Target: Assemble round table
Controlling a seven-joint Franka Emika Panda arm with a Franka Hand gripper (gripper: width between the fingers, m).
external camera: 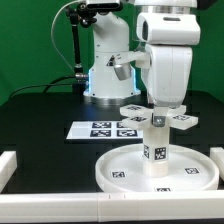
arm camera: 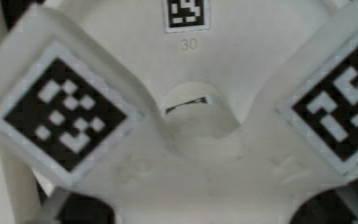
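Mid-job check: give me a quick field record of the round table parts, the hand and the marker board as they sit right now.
disc: round disc lies flat on the black mat, near the front
cylinder: short cylinder stands upright on the disc
cross piece: cross-shaped piece sits level over the cylinder top, under the arm
hand: hand directly above the cross piece; finger state cannot be told
marker board: marker board flat on the mat behind the disc

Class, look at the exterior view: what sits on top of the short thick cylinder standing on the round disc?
The cross-shaped piece sits atop the cylinder, under the gripper. Their joint and the jaws are hidden.
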